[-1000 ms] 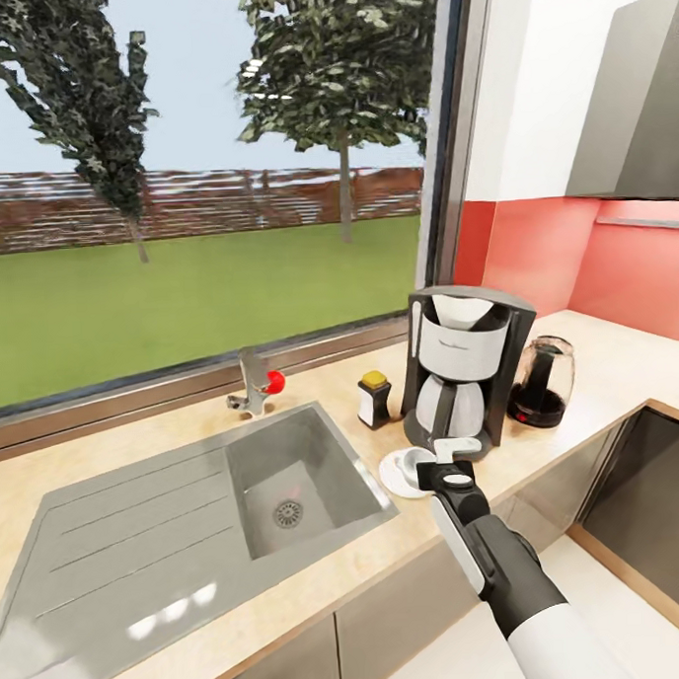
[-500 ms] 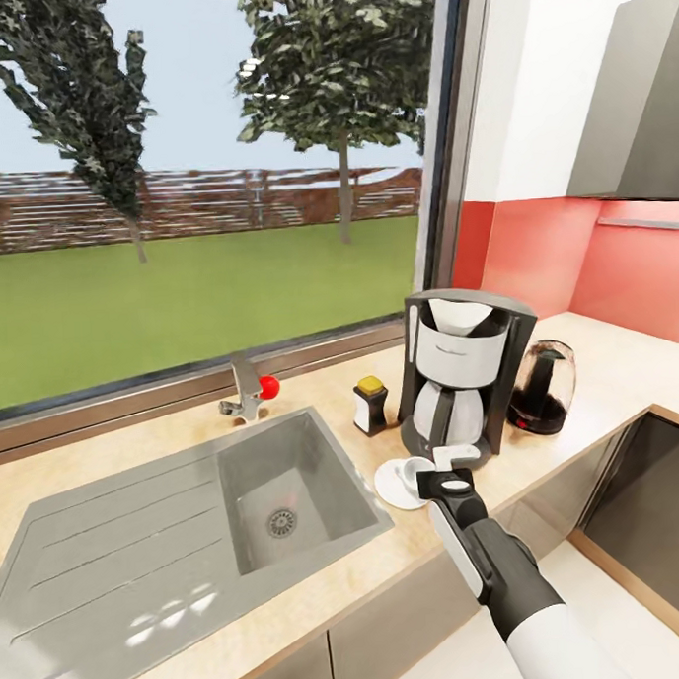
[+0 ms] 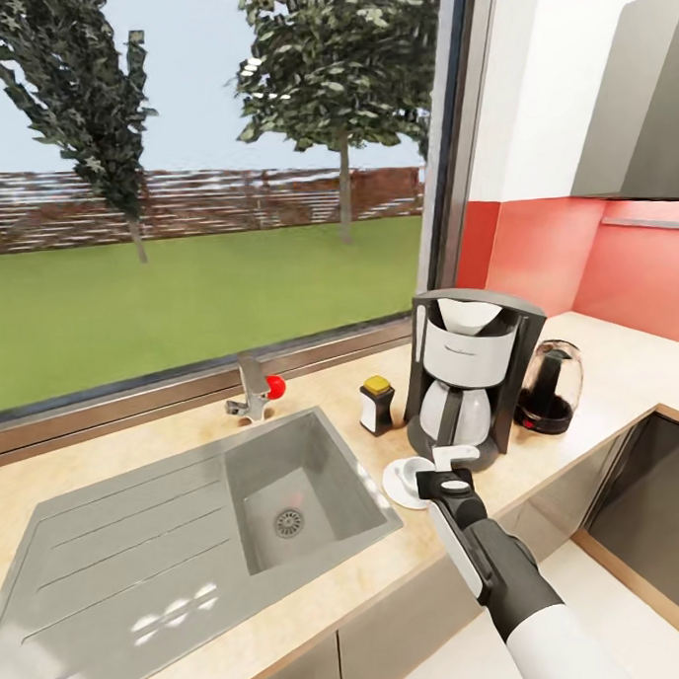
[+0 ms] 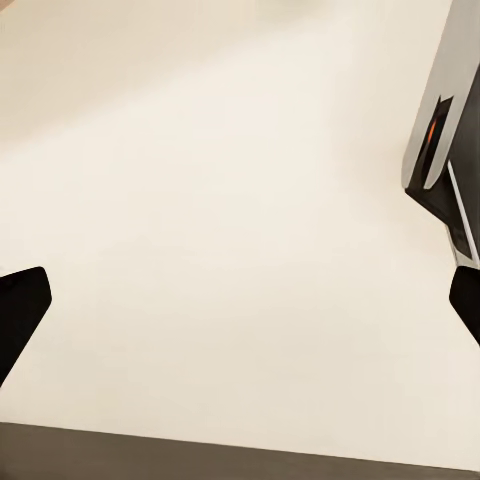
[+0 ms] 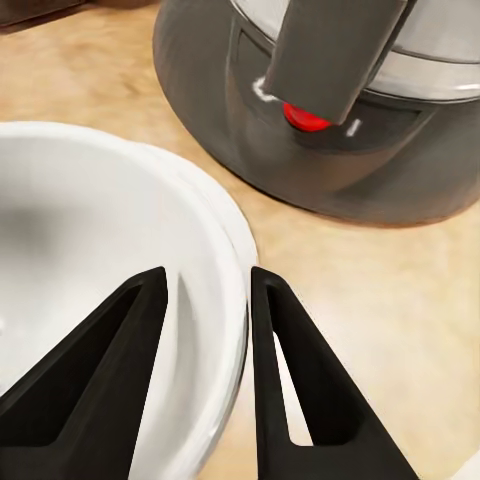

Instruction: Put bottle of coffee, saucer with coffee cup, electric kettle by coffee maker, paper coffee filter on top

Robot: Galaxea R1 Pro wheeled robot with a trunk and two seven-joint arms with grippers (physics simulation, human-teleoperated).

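Note:
On the light wood-look kitchen countertop (image 3: 617,367) the black coffee maker (image 3: 475,378) stands with the white paper coffee filter (image 3: 472,315) in its top. Left of it is the bottle of coffee (image 3: 377,405), and to its right the dark electric kettle (image 3: 551,388). In front, the coffee cup (image 3: 414,468) rests on the saucer (image 3: 393,481). My right gripper (image 3: 436,471) is shut on the cup's rim (image 5: 228,300), one finger inside the cup (image 5: 90,290), near the maker's red switch (image 5: 305,117). My left gripper (image 4: 240,300) is open over a pale surface.
A grey inset sink (image 3: 286,480) with drainboard and a red-knobbed faucet (image 3: 253,391) lies left of the station. A dark hob (image 3: 652,494) is set in the counter at the right, under a grey hood (image 3: 636,109). A large window runs behind.
The head view has shifted a little, so everything sits slightly differently in the picture. My right gripper stays on the cup at the saucer; nothing on the counter has moved.

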